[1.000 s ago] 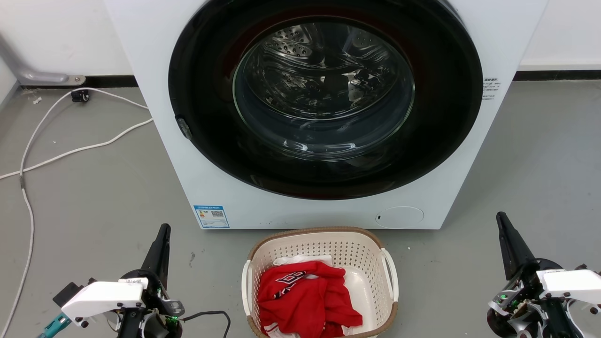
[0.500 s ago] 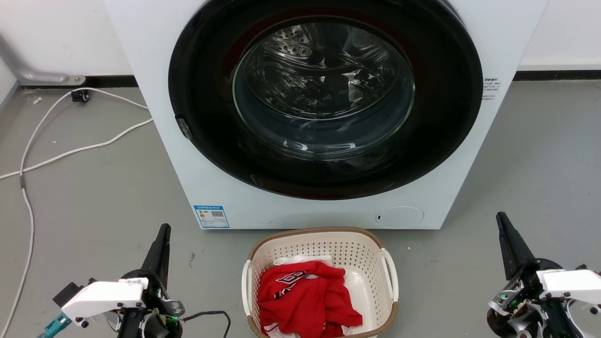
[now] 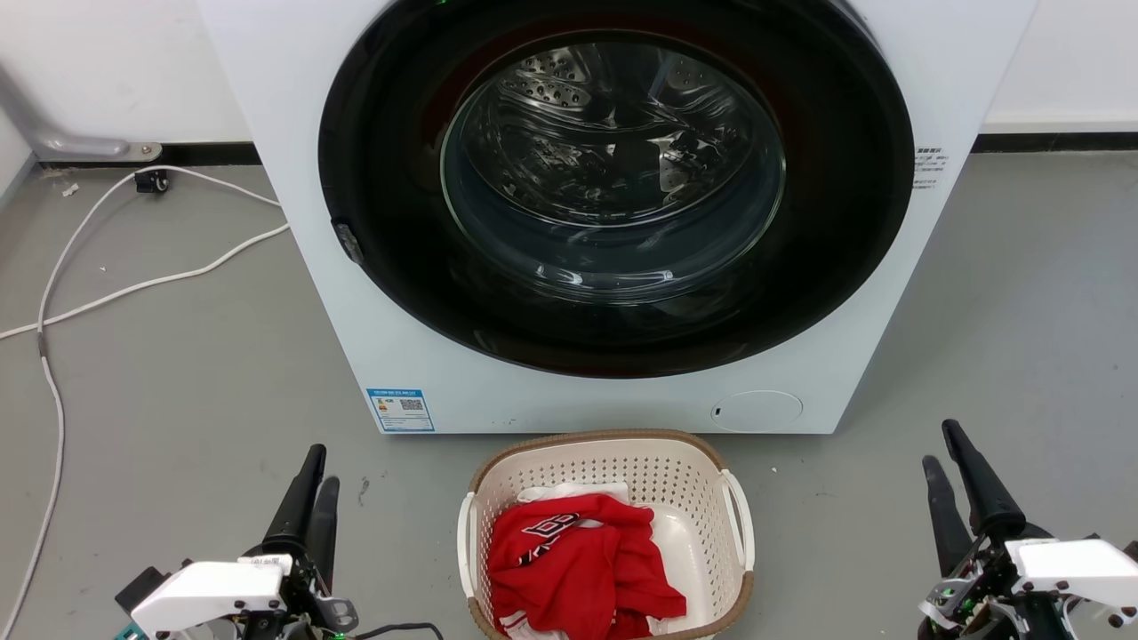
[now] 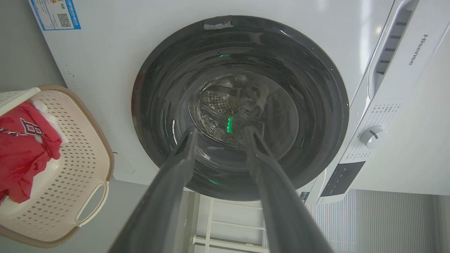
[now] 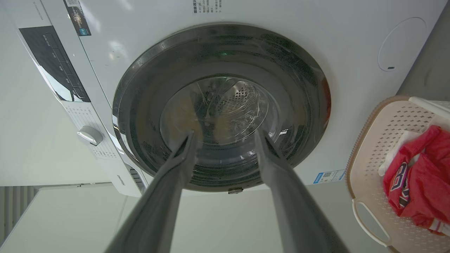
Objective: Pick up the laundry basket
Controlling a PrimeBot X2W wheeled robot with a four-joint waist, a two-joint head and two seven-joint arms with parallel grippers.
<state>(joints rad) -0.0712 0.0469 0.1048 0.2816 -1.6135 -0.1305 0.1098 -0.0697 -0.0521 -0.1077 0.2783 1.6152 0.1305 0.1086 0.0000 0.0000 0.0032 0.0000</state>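
Status: laundry basket (image 3: 613,464) on floor (image 3: 178,373), centred just in front of washer (image 3: 267,89), red garment (image 3: 578,560) inside. left tool (image 3: 323,467) and right tool (image 3: 940,444) both released, fingers spread, gripping nothing. Each sits near a front corner of the washer, well apart from the basket.

Cream-white laundry basket (image 3: 622,471) dotted with rows of small holes, brown woven-look rim, white handles. Red garment (image 3: 578,569) with white-and-black lettering, plain white cloth (image 3: 569,492). White washing machine (image 3: 942,71), glossy black door ring (image 3: 845,222), silvery perforated drum (image 3: 613,133), blue-bordered label (image 3: 400,409). Grey floor (image 3: 160,400), white cable (image 3: 142,286).
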